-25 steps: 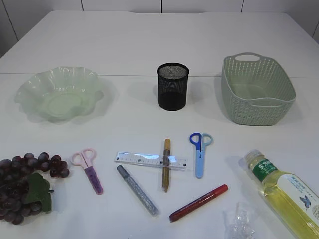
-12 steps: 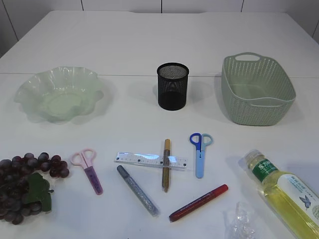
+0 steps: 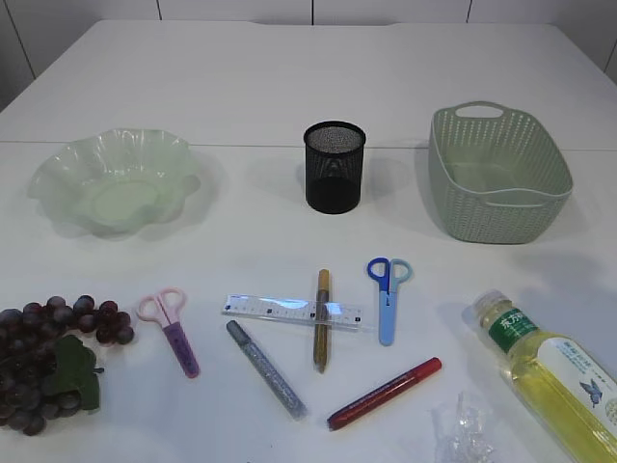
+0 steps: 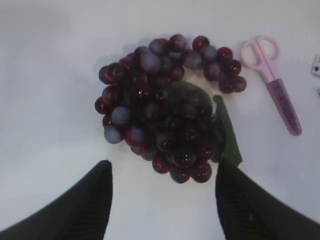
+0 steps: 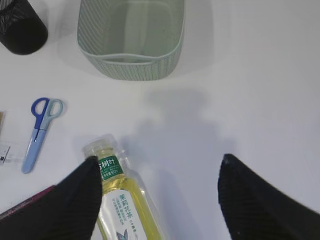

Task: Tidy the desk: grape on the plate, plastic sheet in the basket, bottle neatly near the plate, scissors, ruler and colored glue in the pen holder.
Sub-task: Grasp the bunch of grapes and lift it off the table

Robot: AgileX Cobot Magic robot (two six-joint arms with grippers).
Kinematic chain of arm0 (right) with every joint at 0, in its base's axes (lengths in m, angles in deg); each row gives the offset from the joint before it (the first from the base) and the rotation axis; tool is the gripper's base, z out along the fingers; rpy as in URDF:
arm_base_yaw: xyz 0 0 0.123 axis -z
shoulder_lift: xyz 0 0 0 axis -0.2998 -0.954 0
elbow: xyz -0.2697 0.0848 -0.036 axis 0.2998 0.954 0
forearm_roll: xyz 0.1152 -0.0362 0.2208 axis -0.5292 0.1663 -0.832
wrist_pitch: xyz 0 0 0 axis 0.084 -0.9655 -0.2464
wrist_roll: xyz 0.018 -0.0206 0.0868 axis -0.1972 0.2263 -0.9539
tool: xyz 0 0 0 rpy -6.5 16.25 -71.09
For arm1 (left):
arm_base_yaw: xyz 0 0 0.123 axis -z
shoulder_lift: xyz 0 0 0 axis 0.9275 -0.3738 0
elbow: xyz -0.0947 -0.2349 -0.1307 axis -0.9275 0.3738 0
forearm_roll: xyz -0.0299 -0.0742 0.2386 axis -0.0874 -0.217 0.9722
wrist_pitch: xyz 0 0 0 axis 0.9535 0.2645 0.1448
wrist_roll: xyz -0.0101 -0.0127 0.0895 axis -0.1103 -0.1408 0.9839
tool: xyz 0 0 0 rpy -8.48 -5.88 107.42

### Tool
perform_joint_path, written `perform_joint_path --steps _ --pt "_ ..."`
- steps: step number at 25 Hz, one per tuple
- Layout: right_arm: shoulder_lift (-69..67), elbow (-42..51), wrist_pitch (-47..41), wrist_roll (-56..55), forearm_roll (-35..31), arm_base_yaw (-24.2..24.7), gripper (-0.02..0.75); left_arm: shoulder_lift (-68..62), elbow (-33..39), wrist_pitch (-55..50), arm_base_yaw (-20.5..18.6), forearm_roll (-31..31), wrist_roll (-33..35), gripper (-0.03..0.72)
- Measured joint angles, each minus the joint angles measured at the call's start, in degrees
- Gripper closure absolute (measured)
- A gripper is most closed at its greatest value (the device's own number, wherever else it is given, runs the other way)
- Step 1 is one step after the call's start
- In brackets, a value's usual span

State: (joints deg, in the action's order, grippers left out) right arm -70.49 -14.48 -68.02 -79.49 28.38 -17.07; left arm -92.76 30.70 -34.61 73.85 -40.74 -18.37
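Left gripper [image 4: 162, 200] stands with jaws wide apart, empty, poised above the grape [image 4: 167, 107] bunch, evidently lined up to take it. The grape lies on the table's near left, well apart from the plate [image 3: 116, 181]. Right gripper [image 5: 157, 200] is likewise spread and empty over bare table beside the lying bottle [image 5: 125, 200]. Pen holder [image 3: 335, 166] and basket [image 3: 498, 174] hold nothing visible.

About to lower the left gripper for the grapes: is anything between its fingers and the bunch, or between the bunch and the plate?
Nothing visible. The left gripper hangs open over the grapes with only bare table between. The pink scissors lie off to one side, and the table from the bunch to the plate looks bare.
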Motion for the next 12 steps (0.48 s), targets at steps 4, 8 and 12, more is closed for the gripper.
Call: perform_joint_path --steps 4,8,12 --pt "-1.26 -0.26 -1.76 0.58 -1.17 0.00 0.174 -7.59 -0.93 -0.10 0.00 2.51 -2.52 0.213" --pt "-1.26 -0.36 -2.13 1.03 -1.51 0.00 0.174 -15.97 -5.95 -0.10 -0.25 3.59 -3.13 0.187" --pt "-1.26 -0.36 -2.94 1.17 -2.01 0.00 0.174 -22.59 -11.39 0.01 -0.86 5.57 -3.16 0.092"
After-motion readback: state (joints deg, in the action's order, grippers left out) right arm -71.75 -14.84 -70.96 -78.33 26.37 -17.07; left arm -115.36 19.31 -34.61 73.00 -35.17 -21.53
